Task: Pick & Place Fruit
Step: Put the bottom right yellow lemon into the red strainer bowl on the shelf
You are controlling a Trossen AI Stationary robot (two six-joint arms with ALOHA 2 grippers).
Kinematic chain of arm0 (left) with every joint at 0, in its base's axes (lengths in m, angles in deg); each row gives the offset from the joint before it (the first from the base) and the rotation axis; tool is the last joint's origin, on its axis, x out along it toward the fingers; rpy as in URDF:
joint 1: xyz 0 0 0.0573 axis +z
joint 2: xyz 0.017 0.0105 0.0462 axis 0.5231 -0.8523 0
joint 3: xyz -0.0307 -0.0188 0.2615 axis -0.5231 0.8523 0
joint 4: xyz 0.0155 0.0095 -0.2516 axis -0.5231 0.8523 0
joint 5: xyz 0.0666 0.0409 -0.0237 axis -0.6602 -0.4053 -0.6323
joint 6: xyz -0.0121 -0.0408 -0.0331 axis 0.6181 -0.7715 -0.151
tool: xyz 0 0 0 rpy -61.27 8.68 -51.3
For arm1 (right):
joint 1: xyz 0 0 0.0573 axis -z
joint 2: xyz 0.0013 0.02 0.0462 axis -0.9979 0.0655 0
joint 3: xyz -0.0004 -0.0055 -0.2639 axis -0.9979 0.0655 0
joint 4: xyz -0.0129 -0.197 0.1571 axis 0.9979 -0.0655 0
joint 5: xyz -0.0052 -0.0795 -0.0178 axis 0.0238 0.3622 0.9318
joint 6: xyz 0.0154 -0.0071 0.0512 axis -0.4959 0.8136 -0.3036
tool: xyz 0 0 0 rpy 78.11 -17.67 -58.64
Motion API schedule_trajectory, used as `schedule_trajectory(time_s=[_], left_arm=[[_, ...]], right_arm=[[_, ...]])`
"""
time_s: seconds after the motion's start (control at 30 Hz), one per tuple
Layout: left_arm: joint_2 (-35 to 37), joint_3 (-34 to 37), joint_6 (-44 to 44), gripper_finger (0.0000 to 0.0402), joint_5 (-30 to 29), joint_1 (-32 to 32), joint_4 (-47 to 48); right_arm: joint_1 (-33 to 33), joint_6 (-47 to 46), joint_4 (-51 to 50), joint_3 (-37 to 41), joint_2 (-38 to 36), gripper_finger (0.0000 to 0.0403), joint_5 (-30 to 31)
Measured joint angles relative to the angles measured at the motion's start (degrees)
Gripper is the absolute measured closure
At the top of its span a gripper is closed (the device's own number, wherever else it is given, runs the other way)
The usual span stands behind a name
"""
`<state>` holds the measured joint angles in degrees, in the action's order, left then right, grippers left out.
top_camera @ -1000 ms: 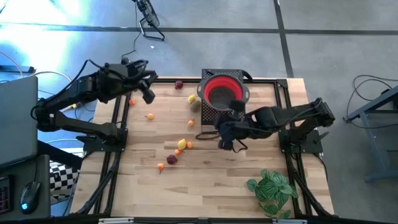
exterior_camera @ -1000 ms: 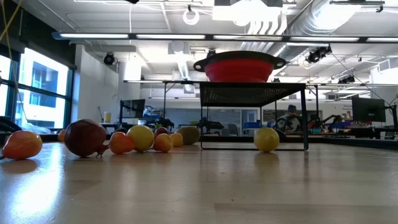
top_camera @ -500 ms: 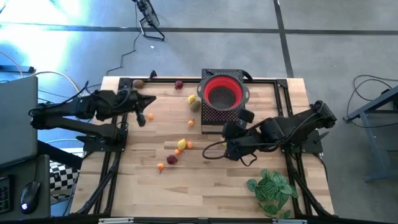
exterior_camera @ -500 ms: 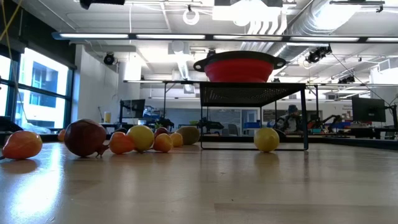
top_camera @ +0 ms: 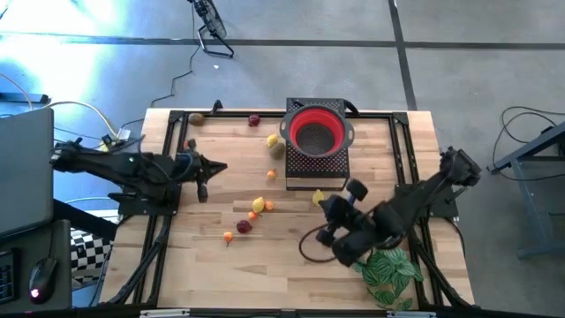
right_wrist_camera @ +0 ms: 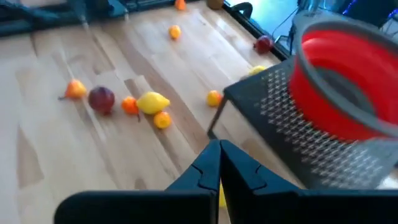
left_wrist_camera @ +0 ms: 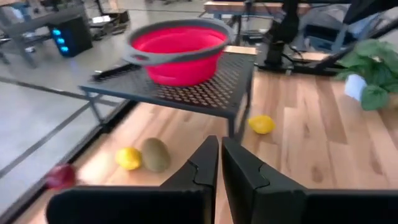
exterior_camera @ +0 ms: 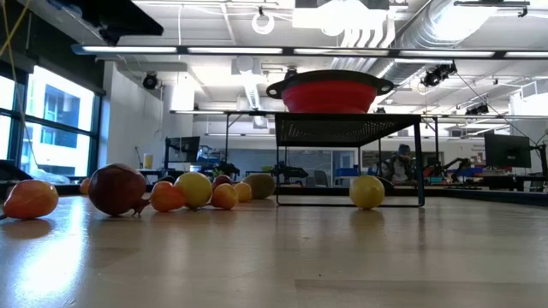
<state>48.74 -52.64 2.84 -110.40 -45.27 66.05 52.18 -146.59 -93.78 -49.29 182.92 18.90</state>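
Wooden table (top_camera: 291, 265) seen from above, with both arms drawn back over it. The left arm reaches in from the left edge; the left gripper (top_camera: 205, 168) hangs over the left part of the table, its fingers (left_wrist_camera: 205, 163) pressed together on nothing. The right arm comes from the right edge toward the near side; the right gripper (top_camera: 325, 221) sits near the plant (top_camera: 388, 272), its jaws likewise closed and empty.

At the far middle stands a black mesh rack (top_camera: 315, 163) — a low stand on thin legs — carrying the red bowl (top_camera: 316, 131) on its top. The bowl is empty.

The fruit lies scattered on the table, none in either gripper:
- a dark red fruit (top_camera: 254, 120) and a brownish one (top_camera: 196, 119) at the far edge;
- a yellow fruit (top_camera: 273, 140) and a greenish one beside it, just left of the rack;
- an orange fruit (top_camera: 272, 175) near the rack's left front leg;
- a lemon (top_camera: 318, 198) just in front of the rack;
- a cluster at mid-table — a yellow fruit (top_camera: 258, 205) with small orange ones touching or just beside it, a dark red fruit (top_camera: 244, 226) and an orange one (top_camera: 229, 237) nearer the front;
- a small orange fruit (top_camera: 213, 164) near the left gripper.
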Motion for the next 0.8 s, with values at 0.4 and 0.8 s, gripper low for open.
schedule_trajectory(time_s=[0.4, 0.8], left_arm=[[-3.6, 7.2, -1.3, 0.0385, -0.4, -6.6, -11.4], [-4.0, 7.2, -1.3, 0.0385, -0.4, -7.7, -15.8]], right_arm=[[-0.5, 1.9, 18.5, 13.3, 0.1, 0.0401, 8.9], [2.3, 13.4, 24.5, 13.3, 0.0, 0.0401, -1.6]])
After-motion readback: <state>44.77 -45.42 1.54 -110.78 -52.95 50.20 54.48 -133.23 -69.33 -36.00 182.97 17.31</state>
